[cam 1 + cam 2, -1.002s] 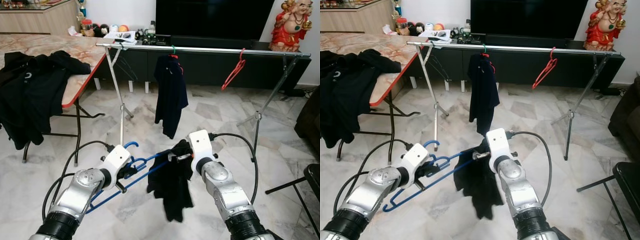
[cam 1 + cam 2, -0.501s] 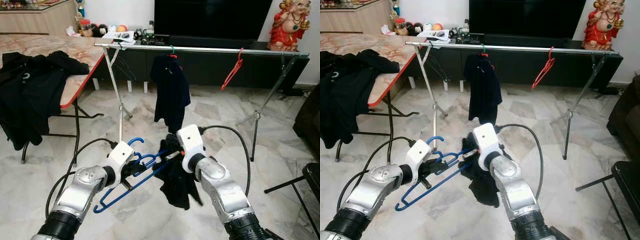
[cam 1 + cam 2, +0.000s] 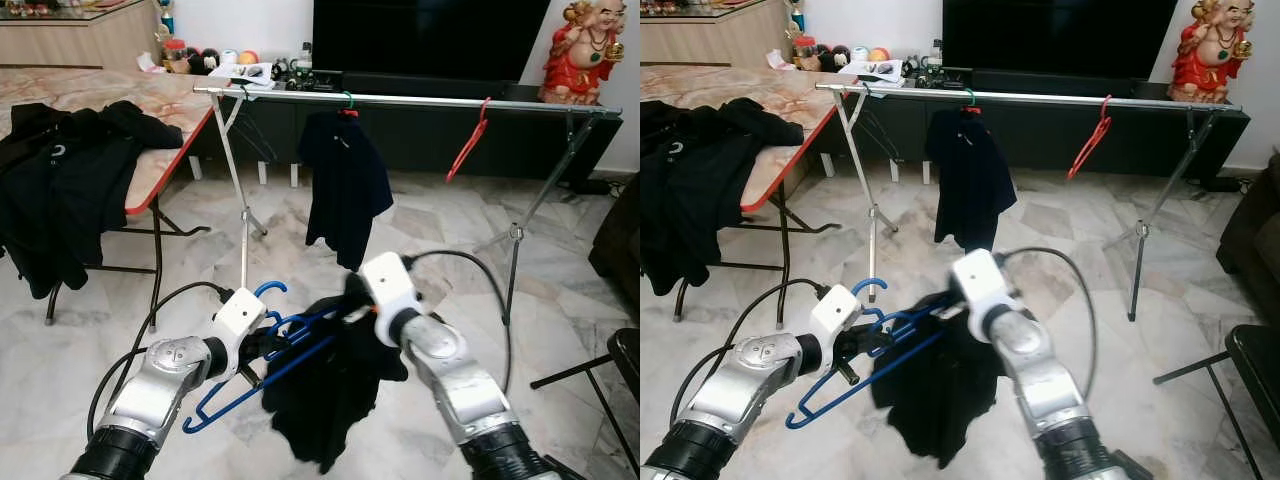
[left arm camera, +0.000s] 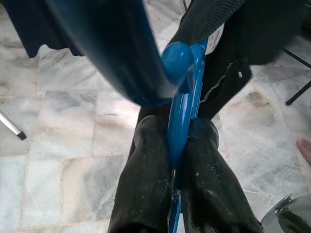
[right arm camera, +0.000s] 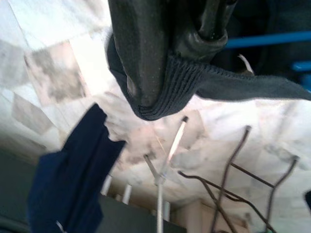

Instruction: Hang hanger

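Blue hanger (image 3: 262,345): clamped low in left end effector (image 4: 177,160), well short of rail (image 3: 420,99). Black garment (image 3: 330,390): collar gripped by right end effector (image 5: 165,53), since half a second earlier spread wider and lower. Dressing unfinished.

A home living room: marble floor (image 3: 90,340), television (image 3: 430,35), clothes rack (image 3: 400,100).
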Controlling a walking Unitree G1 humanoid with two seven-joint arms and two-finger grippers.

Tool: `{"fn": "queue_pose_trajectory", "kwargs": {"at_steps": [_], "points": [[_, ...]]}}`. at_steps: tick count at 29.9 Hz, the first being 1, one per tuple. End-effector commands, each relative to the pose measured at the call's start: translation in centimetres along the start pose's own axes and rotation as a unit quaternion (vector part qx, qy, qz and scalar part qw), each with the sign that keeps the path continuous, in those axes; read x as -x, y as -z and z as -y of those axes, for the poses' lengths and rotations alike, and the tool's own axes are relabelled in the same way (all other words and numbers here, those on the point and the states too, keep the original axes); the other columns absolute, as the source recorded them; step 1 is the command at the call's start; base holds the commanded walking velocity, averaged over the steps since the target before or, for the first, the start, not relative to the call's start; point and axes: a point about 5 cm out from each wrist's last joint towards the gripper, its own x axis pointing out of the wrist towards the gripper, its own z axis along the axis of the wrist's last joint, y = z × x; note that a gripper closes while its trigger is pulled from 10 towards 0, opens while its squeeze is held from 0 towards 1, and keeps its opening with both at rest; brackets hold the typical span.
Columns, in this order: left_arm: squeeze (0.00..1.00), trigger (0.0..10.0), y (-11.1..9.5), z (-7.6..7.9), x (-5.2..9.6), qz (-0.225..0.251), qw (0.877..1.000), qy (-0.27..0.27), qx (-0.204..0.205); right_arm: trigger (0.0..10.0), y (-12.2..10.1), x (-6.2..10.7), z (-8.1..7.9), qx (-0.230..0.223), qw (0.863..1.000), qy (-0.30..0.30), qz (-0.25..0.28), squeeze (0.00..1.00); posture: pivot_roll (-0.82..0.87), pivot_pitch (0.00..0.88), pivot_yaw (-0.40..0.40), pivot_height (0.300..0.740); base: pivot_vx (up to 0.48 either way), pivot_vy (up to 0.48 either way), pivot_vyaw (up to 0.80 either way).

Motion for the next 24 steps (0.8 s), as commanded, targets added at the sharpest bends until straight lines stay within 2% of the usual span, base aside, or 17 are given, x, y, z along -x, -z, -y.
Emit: {"fn": "queue_pose_trajectory", "kwargs": {"at_steps": [1,4,11,12,13,14,18,20,24], "points": [[0.00,10.0,-0.7,0.0,0.2,0.016,1.000,0.001,-0.006,10.0,-1.3,0.1,-0.5,-0.008,0.999,-0.019,0.024,0.00,0.10,0.040,-0.019,0.740,0.000,0.000,0.00],[0.00,10.0,-1.0,0.1,-0.1,0.020,1.000,0.002,-0.006,10.0,-2.5,0.2,-1.8,-0.007,0.997,-0.057,0.053,0.00,0.10,0.039,-0.017,0.740,0.000,0.000,0.00],[0.00,10.0,-1.1,0.1,-0.1,0.020,1.000,0.003,-0.005,10.0,-3.4,0.2,-3.4,-0.008,0.994,-0.083,0.070,0.00,0.10,0.039,-0.016,0.740,0.000,0.000,0.00],[0.00,10.0,-1.1,0.1,-0.1,0.020,1.000,0.002,-0.005,10.0,-3.9,0.4,-4.0,-0.006,0.992,-0.100,0.079,0.00,0.10,0.040,-0.016,0.740,0.000,0.000,0.00],[0.00,10.0,-1.0,0.1,0.0,0.019,1.000,0.002,-0.004,10.0,-5.0,1.2,-5.4,-0.015,0.984,-0.144,0.105,0.00,0.10,0.040,-0.016,0.740,0.000,0.000,0.00],[0.00,10.0,-1.0,0.1,0.0,0.019,1.000,0.002,-0.004,10.0,-5.0,1.2,-5.4,-0.015,0.984,-0.144,0.105,0.00,0.10,0.040,-0.016,0.740,0.000,0.000,0.00],[0.00,10.0,-1.0,0.1,-0.1,0.019,1.000,0.001,-0.003,10.0,-6.1,2.2,-7.0,-0.006,0.973,-0.192,0.131,0.00,0.10,0.042,-0.018,0.740,0.000,0.000,0.00],[0.00,10.0,-1.1,0.2,-0.2,0.022,1.000,0.001,-0.003,10.0,-5.9,2.5,-7.4,0.007,0.971,-0.199,0.130,0.00,0.10,0.042,-0.018,0.740,0.000,0.000,0.00],[0.00,10.0,-1.3,0.0,-0.2,0.034,0.999,-0.013,0.000,10.0,-4.7,2.3,-6.4,0.013,0.978,-0.176,0.108,0.00,0.10,0.040,-0.019,0.740,0.000,0.000,0.00]]}}
